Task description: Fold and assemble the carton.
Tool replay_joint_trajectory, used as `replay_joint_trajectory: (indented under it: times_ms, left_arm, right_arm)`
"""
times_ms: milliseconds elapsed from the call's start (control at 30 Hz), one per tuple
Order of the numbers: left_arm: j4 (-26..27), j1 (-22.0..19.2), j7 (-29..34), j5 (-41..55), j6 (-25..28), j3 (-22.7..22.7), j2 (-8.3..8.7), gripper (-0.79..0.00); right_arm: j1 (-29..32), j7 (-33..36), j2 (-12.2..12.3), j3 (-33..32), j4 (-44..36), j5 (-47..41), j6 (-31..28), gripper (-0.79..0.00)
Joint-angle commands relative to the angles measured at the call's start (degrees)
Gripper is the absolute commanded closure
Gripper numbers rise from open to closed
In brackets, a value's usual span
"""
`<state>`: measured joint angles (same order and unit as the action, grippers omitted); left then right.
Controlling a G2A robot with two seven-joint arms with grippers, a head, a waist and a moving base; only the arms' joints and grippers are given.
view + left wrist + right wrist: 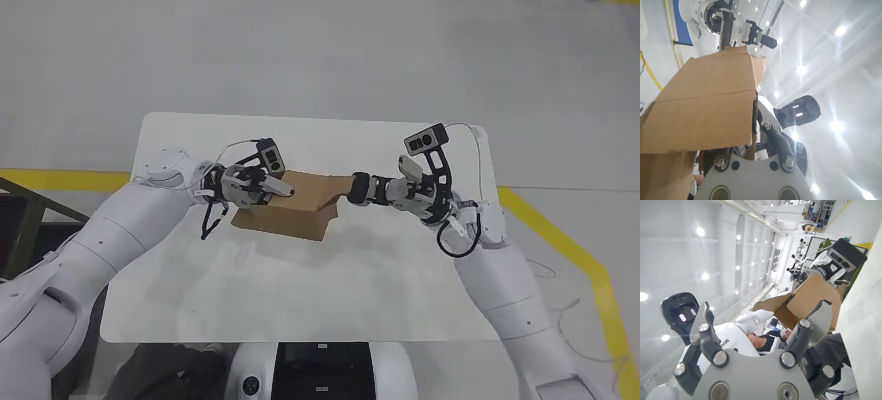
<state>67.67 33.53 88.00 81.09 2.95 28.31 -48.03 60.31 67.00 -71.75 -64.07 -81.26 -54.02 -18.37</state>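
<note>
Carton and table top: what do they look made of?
Carton: brown cardboard, likely corrugated, matte; scored creases and a ragged torn edge show it. Table: smooth, uniform white top, probably laminate or plastic; the look leaves that open.

A large industrial hall, used as a robotics lab, is indicated. A high white beamed ceiling [677,256] is fitted with rows of round lights [700,231]. The grey floor [400,60] is marked with yellow lines [60,180]. A plain white table [300,290] is installed.
</note>
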Motion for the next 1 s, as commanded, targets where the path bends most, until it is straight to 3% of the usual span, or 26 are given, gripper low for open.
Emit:
replay_joint_trajectory:
  times_ms: [0,167,367,967]
  left_arm:
    - [-0.1,-0.1,0.0,0.0,-0.1,0.0,0.04,0.000]
    - [-0.3,-0.2,0.0,-0.3,0.1,-0.4,-0.07,0.000]
    - [-0.4,-0.6,0.0,-0.9,0.8,-1.0,-0.24,0.000]
    - [-1.8,-1.3,0.0,-1.3,2.3,-1.9,-0.78,0.000]
  right_arm:
    - [-0.2,2.3,-0.2,0.4,0.5,-2.9,1.1,-0.785]
    - [-0.6,5.3,-0.5,0.4,1.6,-6.8,2.8,-0.785]
    - [-0.5,4.1,-0.8,0.6,2.3,-7.5,4.9,-0.785]
    - [2.2,-0.8,-1.5,0.6,-1.7,-3.2,2.0,-0.785]
